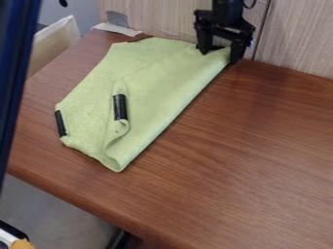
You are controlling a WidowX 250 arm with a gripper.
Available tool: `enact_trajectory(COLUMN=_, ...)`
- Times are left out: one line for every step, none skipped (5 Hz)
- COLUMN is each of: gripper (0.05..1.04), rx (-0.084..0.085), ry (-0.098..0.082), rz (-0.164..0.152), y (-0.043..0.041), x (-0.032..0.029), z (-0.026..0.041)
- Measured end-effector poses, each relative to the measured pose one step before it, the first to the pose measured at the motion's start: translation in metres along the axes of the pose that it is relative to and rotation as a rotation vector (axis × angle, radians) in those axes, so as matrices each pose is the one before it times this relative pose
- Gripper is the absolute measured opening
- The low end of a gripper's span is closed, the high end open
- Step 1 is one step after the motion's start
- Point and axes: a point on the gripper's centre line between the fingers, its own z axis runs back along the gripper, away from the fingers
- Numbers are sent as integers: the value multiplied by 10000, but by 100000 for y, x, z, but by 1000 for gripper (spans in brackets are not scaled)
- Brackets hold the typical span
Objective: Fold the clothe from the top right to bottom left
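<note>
The gripper stands wide open at upper right. Its fingers straddle the cloth's upper-right corner.

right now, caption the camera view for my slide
Partly folded green cloth with black strips on a wooden table, the gripper at the cloth's upper right corner.

Lime-green cloth, black strips, reddish-brown wood-grained table, black hand
</note>
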Motion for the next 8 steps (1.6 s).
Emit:
enact_trajectory(gripper=674, rx=200, ry=-30, rz=5, y=234, x=-99, z=-347)
enact_trajectory(gripper=379, rx=34, ry=-41, rz=-29, y=-7, x=-333, z=-106)
enact_trajectory(gripper=168, rx=-9, ry=61, rz=0, y=-52, x=-332, z=102)
enact_trajectory(gripper=76, rx=-11, ry=-17, rz=-116, y=-18, x=27, z=0)
enact_trajectory(gripper=68, rx=-2, ry=-156, rz=-2, y=-46, x=-18, z=1086)
enact_trajectory(gripper=68, rx=178, ry=-468, rz=145, y=686, x=-336, z=2199)
enact_trajectory(gripper=68, rx=162, ry=-376, rz=349, y=1255, x=-1269, z=2290)
enact_trajectory(gripper=68, rx=255, ry=-608, rz=465, y=1723, x=-2139, z=3038)
